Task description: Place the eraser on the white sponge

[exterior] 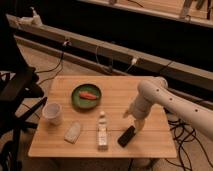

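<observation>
Diagonally, eraser (126, 136) lies lower-left to upper-right; gripper (137, 125) at its upper end, grip state unclear.

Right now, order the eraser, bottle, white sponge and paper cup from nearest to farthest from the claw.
The claw hangs over the table's right part.
1. eraser, just below the claw.
2. bottle, front centre.
3. white sponge, front left.
4. paper cup, far left.

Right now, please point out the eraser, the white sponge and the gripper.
eraser (126, 136): camera view, middle of its black top.
white sponge (73, 132): camera view, centre of the pad.
gripper (138, 125): camera view, its tip, close to the eraser.
</observation>
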Controlling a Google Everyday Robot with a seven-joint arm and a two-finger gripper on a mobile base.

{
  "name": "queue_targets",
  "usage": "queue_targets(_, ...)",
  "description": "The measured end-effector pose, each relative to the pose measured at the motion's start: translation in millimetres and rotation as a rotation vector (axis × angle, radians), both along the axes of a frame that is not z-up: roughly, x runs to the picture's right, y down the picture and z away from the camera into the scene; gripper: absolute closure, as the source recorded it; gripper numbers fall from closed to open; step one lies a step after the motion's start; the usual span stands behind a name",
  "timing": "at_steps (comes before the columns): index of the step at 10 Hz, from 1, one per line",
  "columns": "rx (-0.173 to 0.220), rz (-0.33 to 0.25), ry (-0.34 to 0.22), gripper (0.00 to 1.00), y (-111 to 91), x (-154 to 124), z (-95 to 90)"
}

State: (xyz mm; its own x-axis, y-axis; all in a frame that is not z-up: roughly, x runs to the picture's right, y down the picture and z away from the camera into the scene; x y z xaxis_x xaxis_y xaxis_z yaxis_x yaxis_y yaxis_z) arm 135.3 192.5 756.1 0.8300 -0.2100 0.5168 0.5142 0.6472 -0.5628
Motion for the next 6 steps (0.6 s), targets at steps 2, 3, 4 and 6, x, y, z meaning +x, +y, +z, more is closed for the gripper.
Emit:
queue_targets(2,-0.028,-0.019,-0.012,0.20,18,-4,15.8)
queue_targets(3,-0.041,-0.012,-0.015,0.20,28,-2,24.7)
queue_targets(4,-0.048,-0.011,-0.019,0.20,34,-3,29.2)
queue_targets(6,-0.066,-0.004,-0.021,0.20,51,-2,38.8)
